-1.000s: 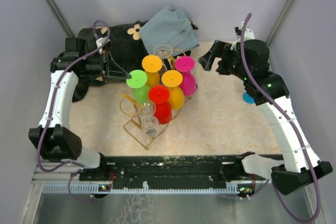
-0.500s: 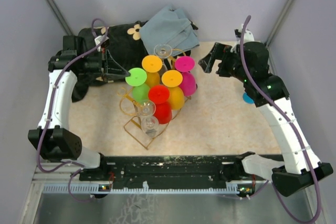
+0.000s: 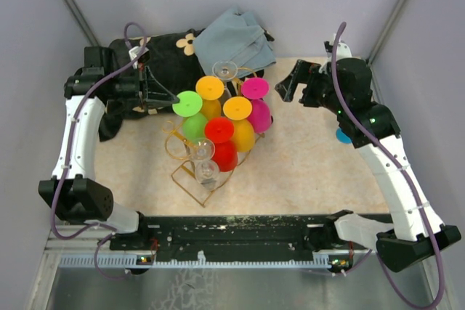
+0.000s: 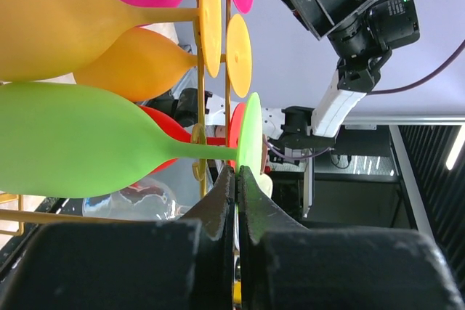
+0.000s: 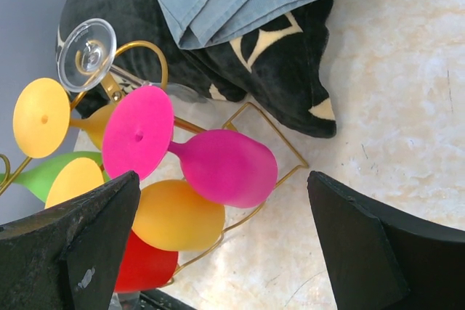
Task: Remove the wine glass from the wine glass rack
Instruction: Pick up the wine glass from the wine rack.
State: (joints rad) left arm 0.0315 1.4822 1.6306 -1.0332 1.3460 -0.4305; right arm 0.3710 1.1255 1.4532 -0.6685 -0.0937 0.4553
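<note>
Left wrist view: left gripper (image 4: pixel 237 173) clamped on foot of green wine glass (image 4: pixel 73 143) in wine glass rack (image 4: pixel 200 70); right gripper (image 5: pixel 224 179) apart.

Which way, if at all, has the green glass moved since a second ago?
Yes, slightly. In the top view the green glass, its foot pinched by the left gripper, has drifted up-left, away from the red glass, which stayed put.

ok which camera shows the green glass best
The left wrist view: the green wine glass lies side-on across it, bowl, stem and foot, with the left gripper shut on the foot's rim. The top external view shows mostly its round foot from above; the right wrist view only a sliver of bowl.
</note>
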